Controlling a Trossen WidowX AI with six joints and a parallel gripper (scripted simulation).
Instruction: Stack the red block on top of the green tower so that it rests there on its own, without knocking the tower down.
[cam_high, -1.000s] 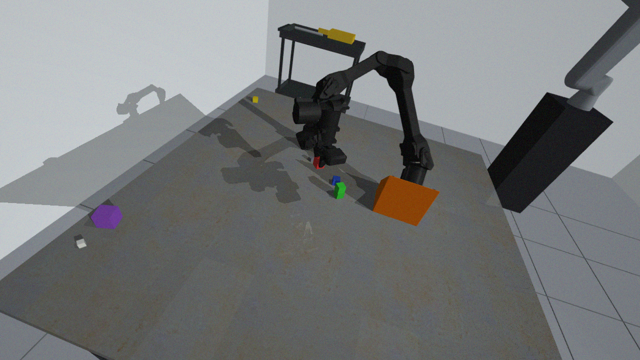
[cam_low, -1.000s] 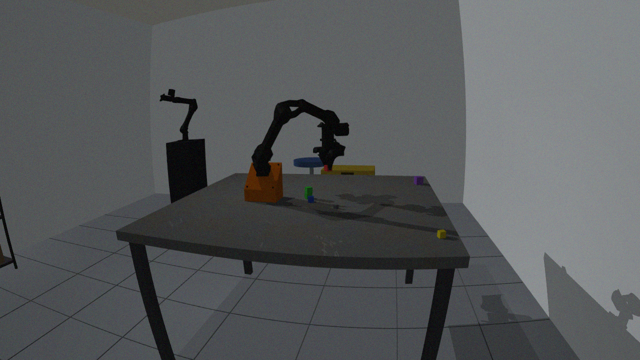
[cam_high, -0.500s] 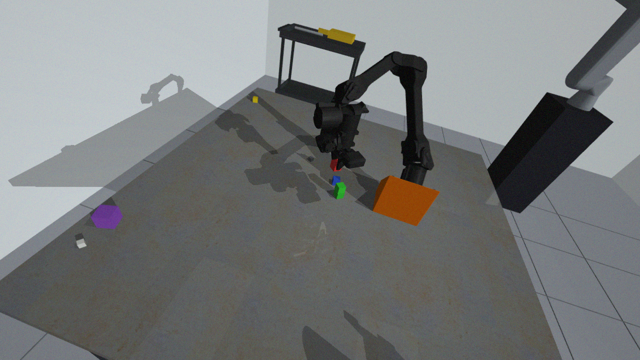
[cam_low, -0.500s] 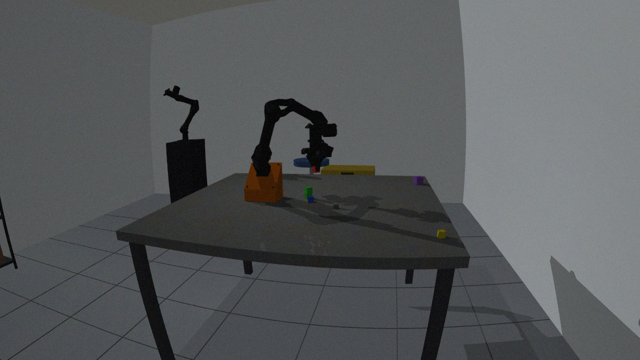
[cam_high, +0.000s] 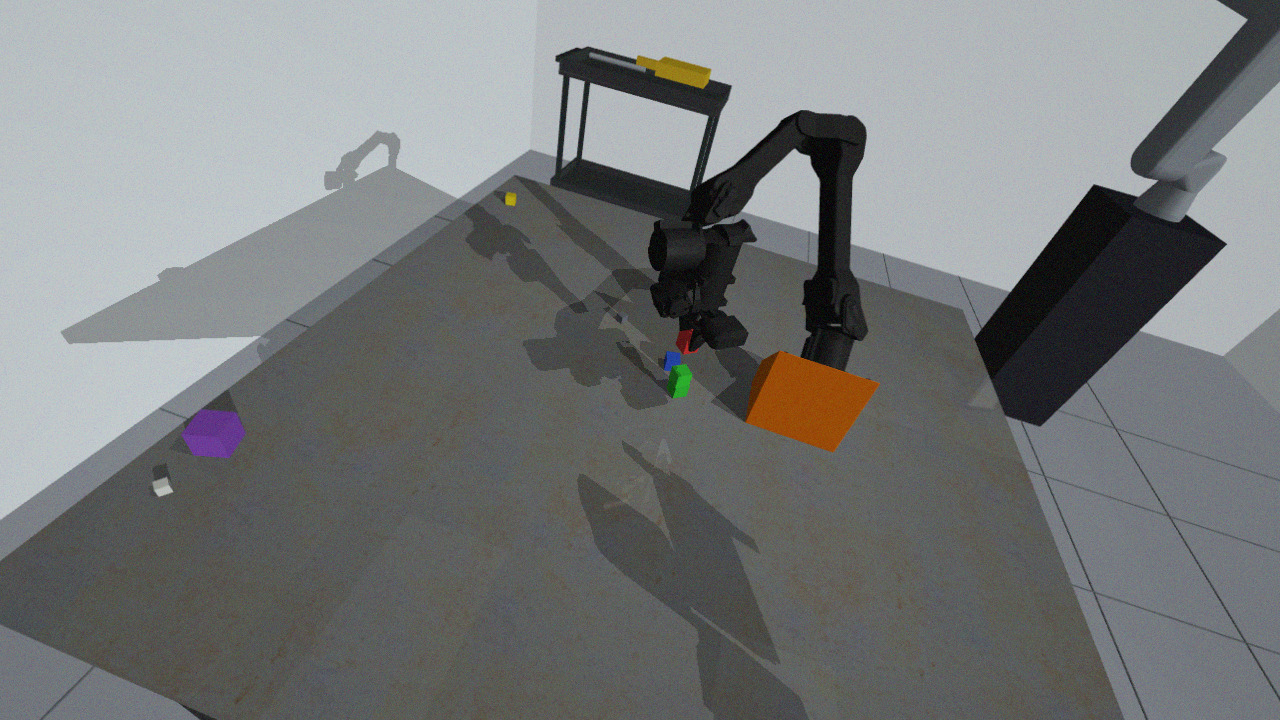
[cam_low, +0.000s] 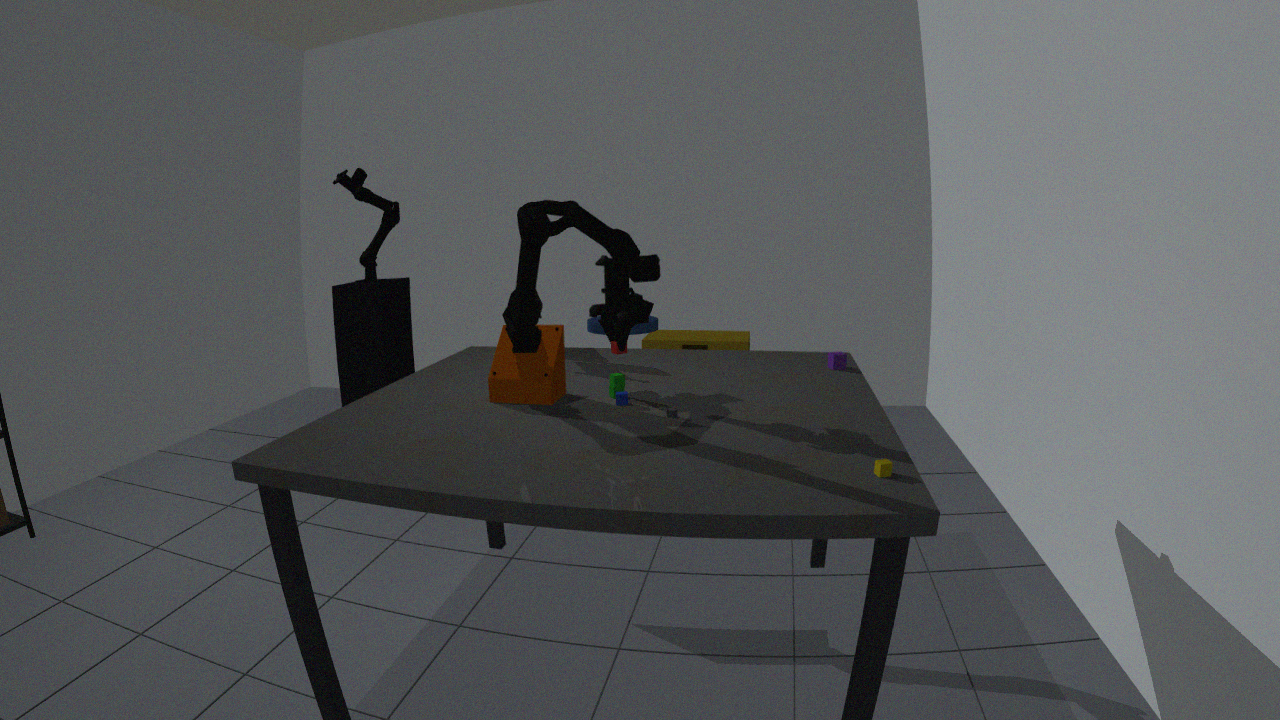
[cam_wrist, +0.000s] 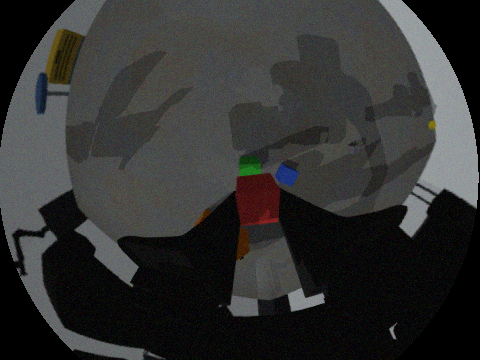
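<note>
Red and cube-like, the small block (cam_high: 685, 341) (cam_wrist: 257, 198) is pinched between the fingers of the black parallel-jaw gripper (cam_high: 696, 333) (cam_low: 618, 342) (cam_wrist: 255, 194). It hangs above the table, apart from the upright green rectangular tower (cam_high: 680, 381) (cam_low: 617, 385) (cam_wrist: 250, 166); the stacking is not done.

A small blue cube (cam_high: 672, 360) (cam_low: 622, 398) (cam_wrist: 287, 174) sits near the tower's foot, the closest object to it and a possible snag. On the tower's other side, the arm rises from a bright orange, slope-faced base (cam_high: 810, 402) (cam_low: 526, 386) (cam_wrist: 243, 244).

The grey tabletop (cam_high: 402, 573) (cam_low: 501, 474) (cam_wrist: 200, 45) has a mottled surface with rusty flecks, crossed by shadows. Well apart from the tower are a purple block (cam_high: 213, 433) (cam_low: 836, 360), a little white block (cam_high: 162, 486) near it, and a small yellow cube (cam_high: 510, 198) (cam_low: 883, 468) (cam_wrist: 432, 125) near a table corner. Beyond the table stands a dark two-tier cart (cam_high: 644, 83) with slender posts.
</note>
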